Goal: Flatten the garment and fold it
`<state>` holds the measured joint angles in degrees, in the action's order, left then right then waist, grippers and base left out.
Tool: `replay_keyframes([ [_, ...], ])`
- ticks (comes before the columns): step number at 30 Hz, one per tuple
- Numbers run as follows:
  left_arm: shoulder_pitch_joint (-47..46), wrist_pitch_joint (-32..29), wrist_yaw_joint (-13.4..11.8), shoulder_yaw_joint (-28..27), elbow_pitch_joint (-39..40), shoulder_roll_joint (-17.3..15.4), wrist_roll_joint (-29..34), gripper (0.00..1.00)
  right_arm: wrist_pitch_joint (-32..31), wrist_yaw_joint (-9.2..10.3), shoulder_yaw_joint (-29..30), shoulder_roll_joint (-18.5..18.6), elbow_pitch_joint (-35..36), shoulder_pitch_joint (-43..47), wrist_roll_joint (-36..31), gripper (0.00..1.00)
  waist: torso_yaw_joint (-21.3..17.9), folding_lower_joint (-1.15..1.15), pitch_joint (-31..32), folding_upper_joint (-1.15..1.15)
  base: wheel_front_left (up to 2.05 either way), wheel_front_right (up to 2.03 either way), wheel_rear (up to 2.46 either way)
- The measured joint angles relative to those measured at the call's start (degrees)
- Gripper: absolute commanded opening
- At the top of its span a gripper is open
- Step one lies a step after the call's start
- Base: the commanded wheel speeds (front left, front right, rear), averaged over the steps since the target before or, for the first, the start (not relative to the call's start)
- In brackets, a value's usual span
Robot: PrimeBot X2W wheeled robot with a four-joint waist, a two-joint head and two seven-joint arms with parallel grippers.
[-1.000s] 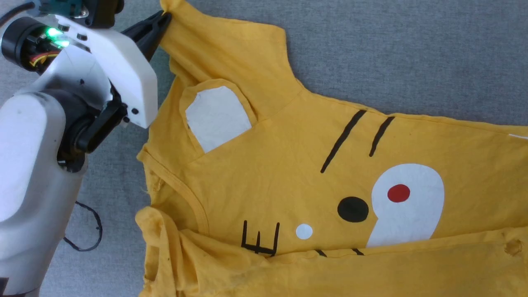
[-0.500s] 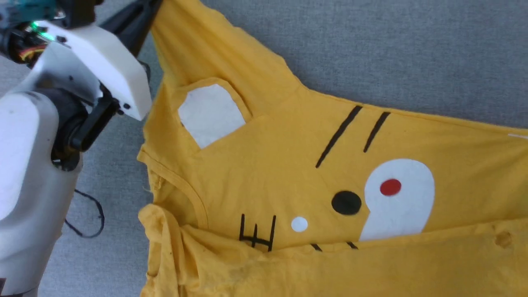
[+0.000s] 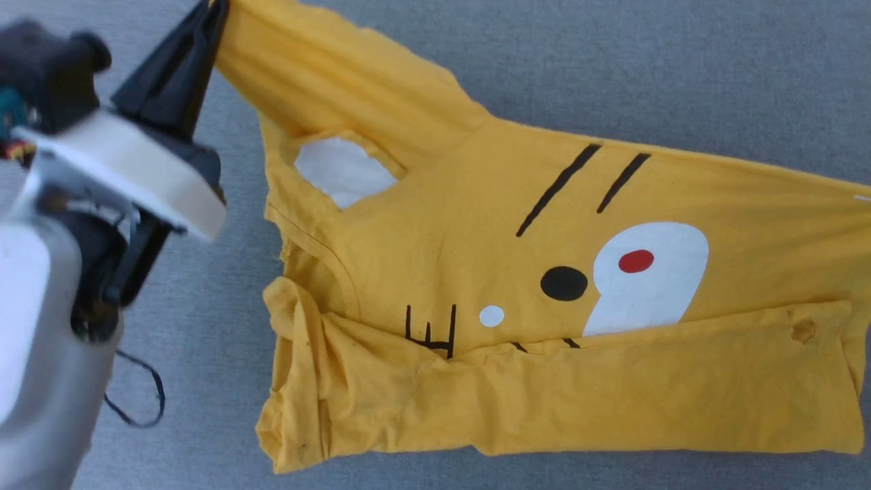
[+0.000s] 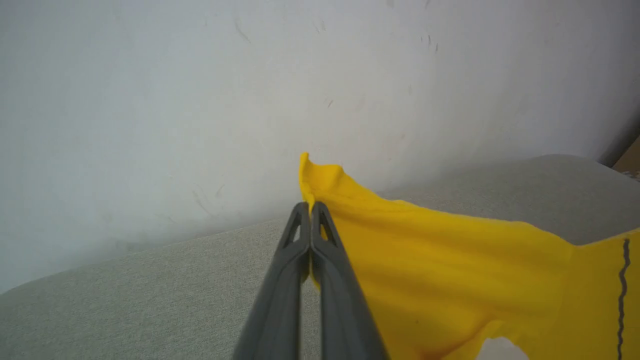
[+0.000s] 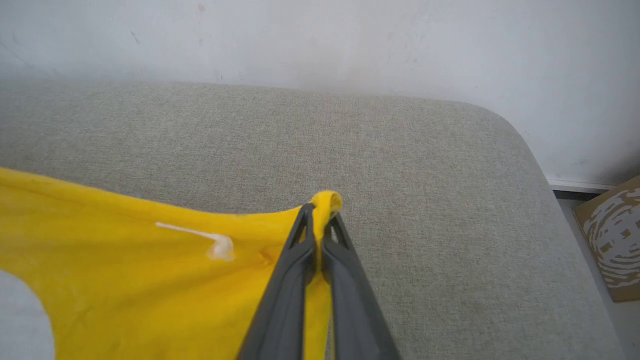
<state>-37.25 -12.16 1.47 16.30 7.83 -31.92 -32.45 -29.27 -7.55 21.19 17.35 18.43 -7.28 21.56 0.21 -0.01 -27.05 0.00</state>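
Left gripper & right gripper each pinched shut on small bright yellow cotton T-shirt w/ cartoon tiger face: L on sleeve tip, R on opposite-end edge.
Pale scuffed wall at back; grey woven padded surface w/ rounded corner carries shirt, far edge stretched betw. grippers, near part folded over itself. Brown printed cardboard box beside surface; thin black thread loop by L arm.
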Motion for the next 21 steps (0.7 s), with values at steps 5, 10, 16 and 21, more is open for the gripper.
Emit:
replay_keyframes([
  [5, 8.9, 5.3, -2.3, -2.5, 5.9, -0.1, -0.4, 0.00, 2.3, 0.00, -0.3, -1.3, 0.0, 2.7, 0.6, 0.00, 1.0, 0.00, 2.0, 0.00, 0.00, 0.00, 0.00],
  [10, 20.5, 10.7, -4.5, -4.4, 11.1, 1.2, -2.0, 0.00, 4.3, 0.00, -0.2, -3.5, -1.3, 6.6, 1.8, 0.00, 1.6, 0.00, 3.6, 0.00, 0.00, 0.00, 0.00],
  [16, 33.5, 17.1, -5.1, -4.8, 13.6, 4.5, -4.7, 0.00, 6.6, 0.00, -0.3, -6.1, -3.7, 11.3, 3.2, 0.00, 1.9, 0.00, 5.4, 0.00, 0.00, 0.00, 0.00],
  [21, 41.1, 20.6, -5.0, -3.7, 13.6, 7.0, -7.2, 0.00, 7.7, 0.00, 0.7, -7.0, -4.9, 14.0, 3.7, 0.00, 1.7, 0.00, 6.0, 0.00, 0.00, 0.00, 0.00],
])
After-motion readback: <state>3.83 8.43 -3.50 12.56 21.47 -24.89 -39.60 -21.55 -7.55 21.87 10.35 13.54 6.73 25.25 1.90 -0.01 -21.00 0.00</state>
